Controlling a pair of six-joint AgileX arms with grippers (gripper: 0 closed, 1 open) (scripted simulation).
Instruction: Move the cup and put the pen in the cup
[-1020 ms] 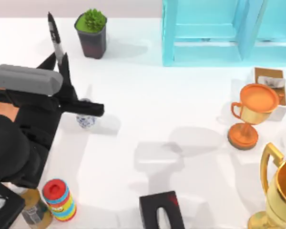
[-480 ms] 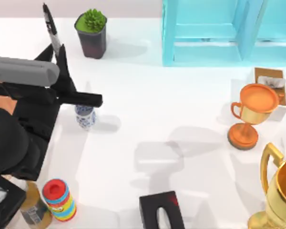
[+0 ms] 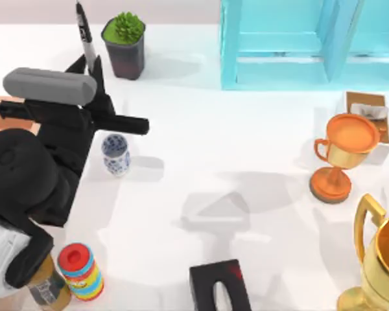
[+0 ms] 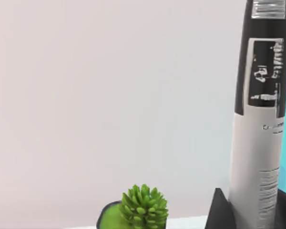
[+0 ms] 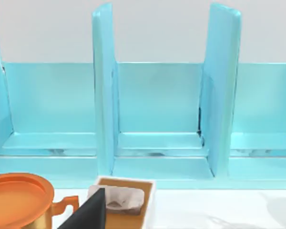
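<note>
Now you see the left gripper (image 3: 91, 65) pinching the slim black marker pen with white-grey label band (image 3: 85, 35) upright, near the green potted plant (image 3: 124, 45); the small white-and-blue ceramic cup (image 3: 116, 154) stands just below the gripper.

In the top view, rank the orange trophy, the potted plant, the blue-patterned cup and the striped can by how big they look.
1. orange trophy
2. potted plant
3. striped can
4. cup, clearly smallest

The plant and the can look close in size, so their order is uncertain.
</note>
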